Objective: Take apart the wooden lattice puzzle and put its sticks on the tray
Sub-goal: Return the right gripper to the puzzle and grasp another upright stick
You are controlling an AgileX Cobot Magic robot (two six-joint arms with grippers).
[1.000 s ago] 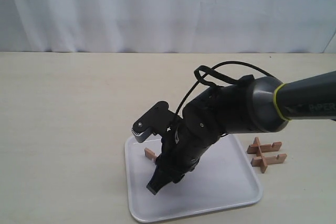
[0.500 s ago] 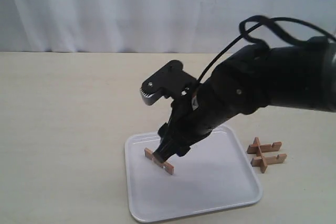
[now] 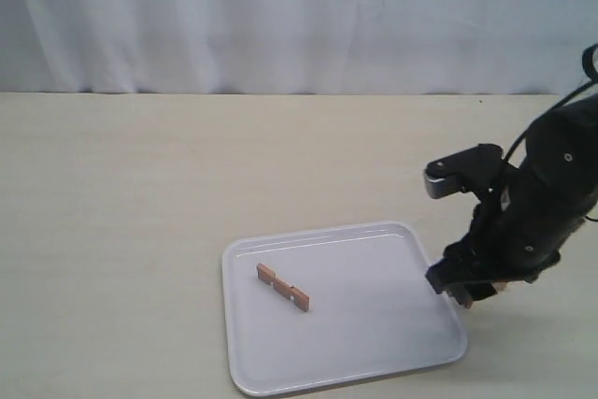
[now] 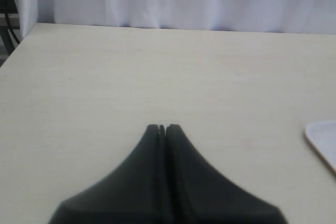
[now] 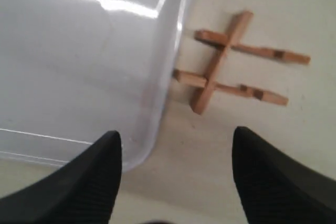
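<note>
One notched wooden stick (image 3: 283, 288) lies alone on the left part of the white tray (image 3: 374, 329). What is left of the lattice puzzle (image 5: 223, 61) is three sticks, one crossing two, on the table just off the tray's (image 5: 79, 51) right rim. My right gripper (image 5: 176, 132) hangs open above the table near it, holding nothing. In the exterior view the right gripper (image 3: 458, 289) covers most of the puzzle. My left gripper (image 4: 161, 127) is shut and empty over bare table, out of the exterior view.
A white curtain (image 3: 299, 16) backs the beige table (image 3: 121, 212). A corner of the tray (image 4: 323, 135) shows at the edge of the left wrist view. The right arm (image 3: 547, 193) stands over the table's right side.
My right gripper let go of a stick on the tray, rose, and swung right to hang over the remaining puzzle. The stick now lies flat on the tray.
</note>
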